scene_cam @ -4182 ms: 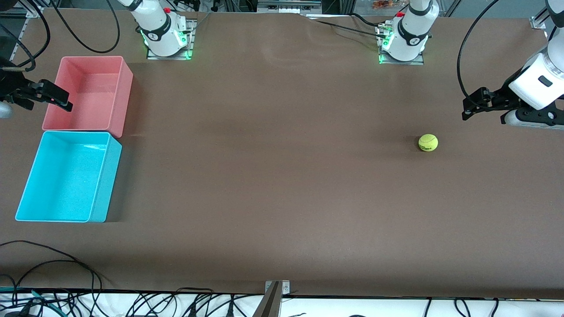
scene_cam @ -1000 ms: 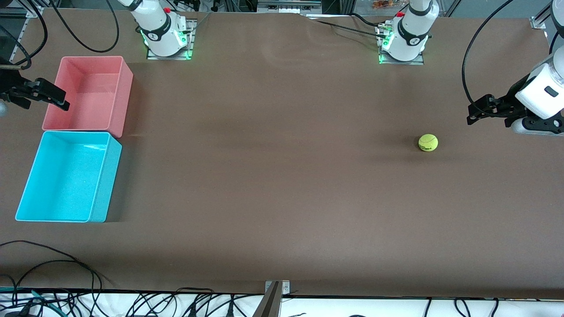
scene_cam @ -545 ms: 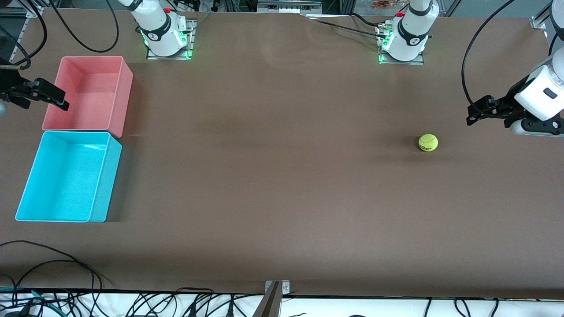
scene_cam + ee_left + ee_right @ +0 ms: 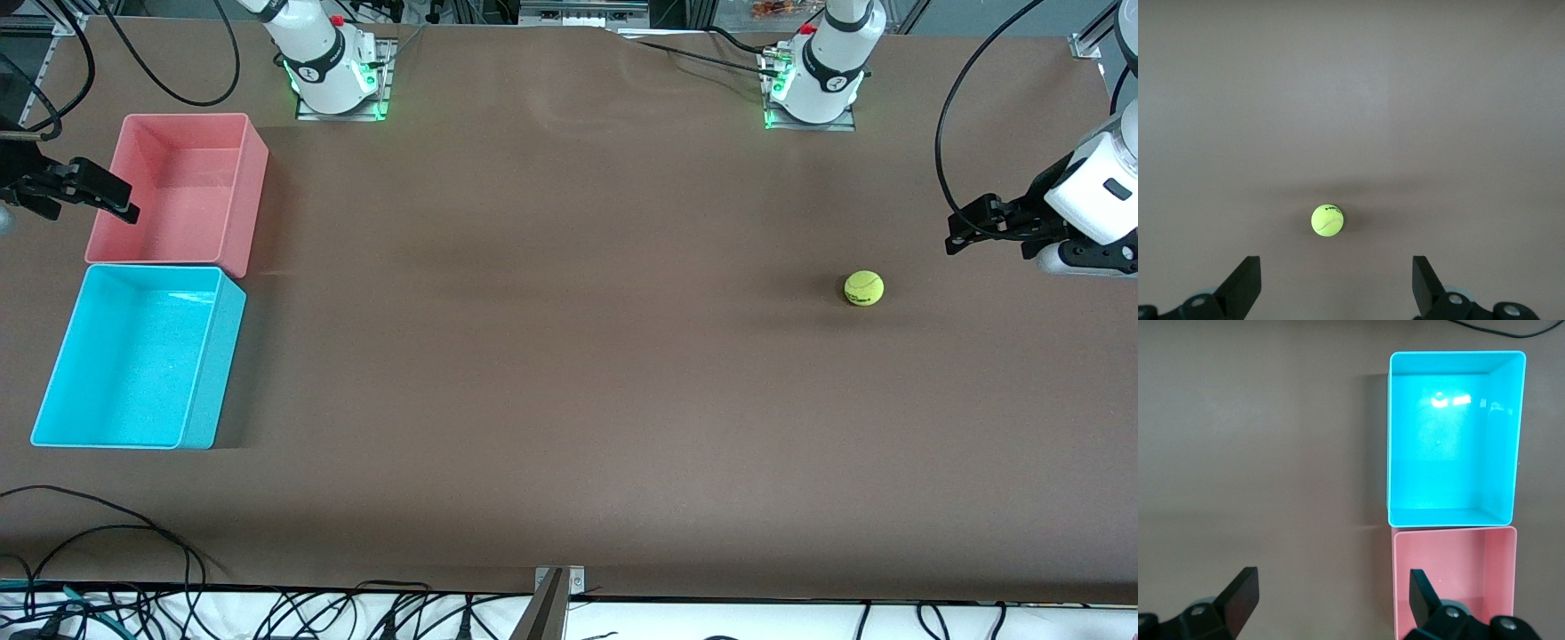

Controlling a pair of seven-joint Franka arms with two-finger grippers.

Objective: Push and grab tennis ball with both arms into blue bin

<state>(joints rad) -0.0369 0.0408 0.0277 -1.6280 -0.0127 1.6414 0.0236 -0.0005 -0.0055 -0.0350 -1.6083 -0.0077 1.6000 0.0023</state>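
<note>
The left gripper, a black two-finger claw, hangs released over the brown table at the left arm's end, near the small fuzzy yellow-green tennis ball, which rests untouched. The right gripper, also released, hangs beside the pink plastic bin. The rectangular cyan-blue plastic bin sits just beside the pink one, nearer the front camera.

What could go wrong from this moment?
1. The tennis ball lies free on the table at the left arm's end; a push from the open left gripper may roll it astray.
2. The pink bin touches the blue bin, so the ball might enter the wrong one.
</note>
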